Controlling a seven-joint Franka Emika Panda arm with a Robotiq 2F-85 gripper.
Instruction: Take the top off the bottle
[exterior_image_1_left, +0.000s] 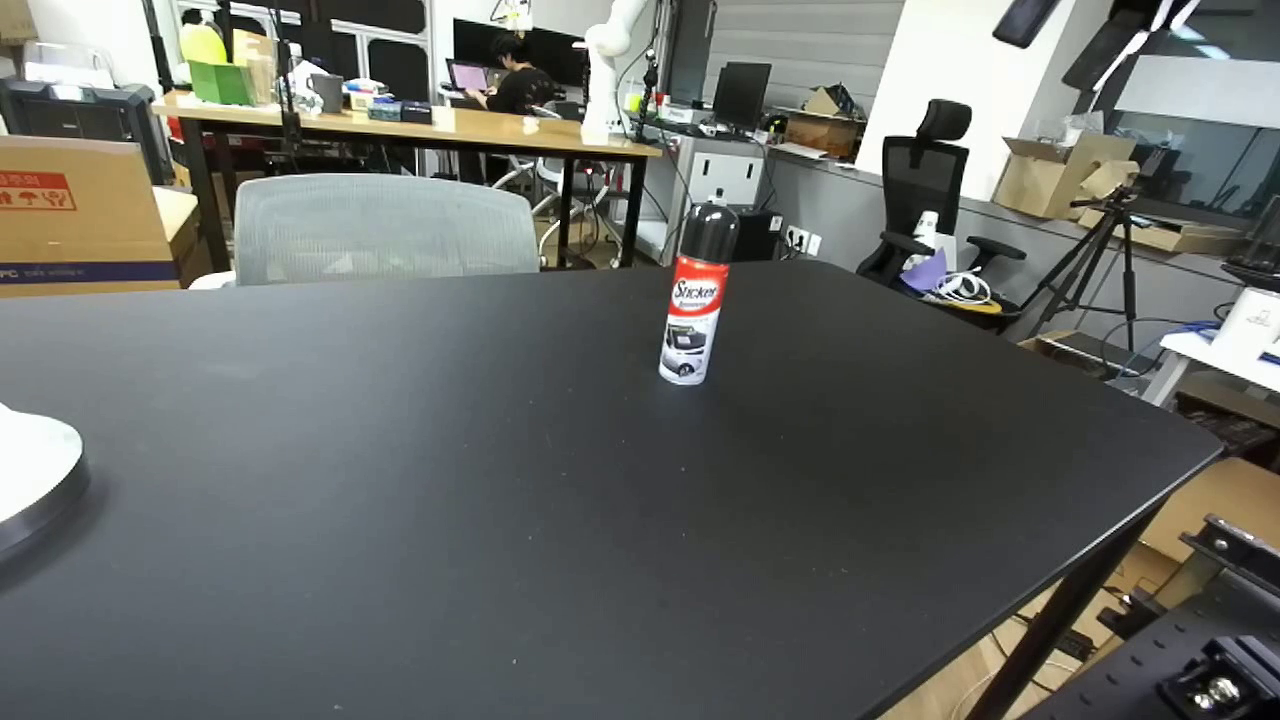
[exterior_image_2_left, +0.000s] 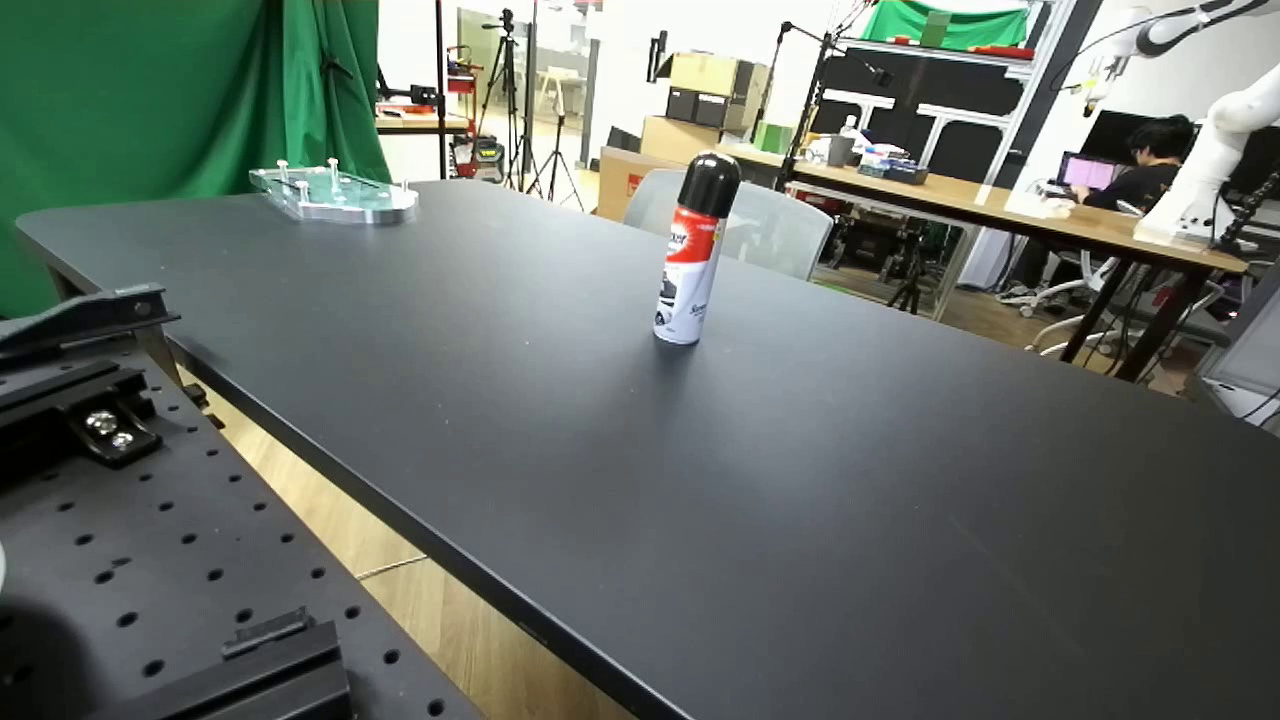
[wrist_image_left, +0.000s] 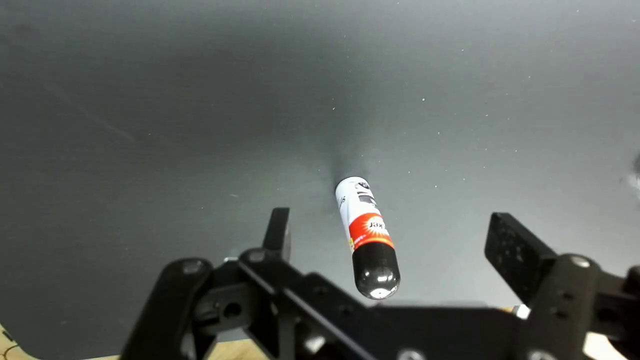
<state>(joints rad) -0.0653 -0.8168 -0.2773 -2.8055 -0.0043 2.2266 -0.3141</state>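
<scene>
The bottle stands upright on the black table, with a red and white label. The bottle shows in both exterior views (exterior_image_1_left: 690, 325) (exterior_image_2_left: 686, 280) and in the wrist view (wrist_image_left: 361, 212). The top, a glossy black rounded cap, sits on the bottle's upper end in both exterior views (exterior_image_1_left: 709, 232) (exterior_image_2_left: 711, 185) and in the wrist view (wrist_image_left: 376, 270). My gripper (wrist_image_left: 390, 230) is open and empty above the table. In the wrist view the bottle appears between its two spread fingers, nearer the left one, apart from both. Dark parts at an exterior view's upper right edge may be the gripper; I cannot tell.
The black table (exterior_image_1_left: 400, 500) carries a clear, metal-rimmed plate with posts (exterior_image_2_left: 335, 195) at its far end. A white rounded object (exterior_image_1_left: 35, 480) shows at the left edge. A perforated dark mounting board (exterior_image_2_left: 200, 500) adjoins the table's edge. A grey chair (exterior_image_1_left: 385, 230) stands behind the table.
</scene>
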